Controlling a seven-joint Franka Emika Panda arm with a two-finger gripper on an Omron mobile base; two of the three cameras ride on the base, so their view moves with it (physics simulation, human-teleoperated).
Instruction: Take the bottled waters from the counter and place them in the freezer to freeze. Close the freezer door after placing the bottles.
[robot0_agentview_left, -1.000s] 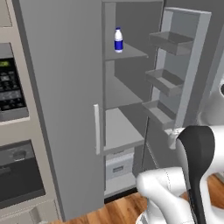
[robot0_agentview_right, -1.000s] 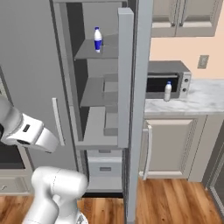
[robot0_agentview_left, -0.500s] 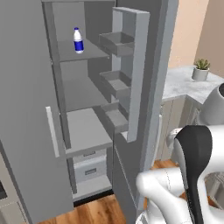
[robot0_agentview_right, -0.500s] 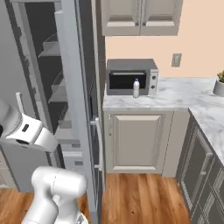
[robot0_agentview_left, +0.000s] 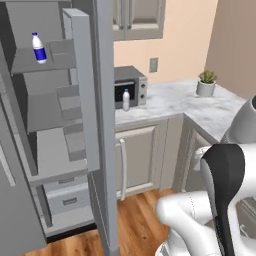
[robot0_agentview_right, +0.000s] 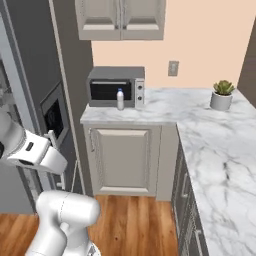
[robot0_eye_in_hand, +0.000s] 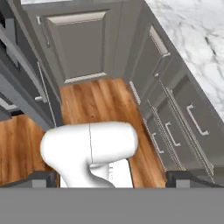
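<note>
On veined marble counter (robot0_agentview_right: 165, 112), slim plastic bottle (robot0_agentview_right: 120, 99) stands upright.

A home kitchen, with a tall grey fridge (robot0_agentview_left: 102, 125) standing open, a marble counter (robot0_agentview_right: 220, 145) over beige cupboards (robot0_agentview_right: 125, 160), a small oven (robot0_agentview_right: 115, 87), a little pot plant (robot0_agentview_right: 222, 94) and a wooden floor (robot0_eye_in_hand: 98, 103)
</note>
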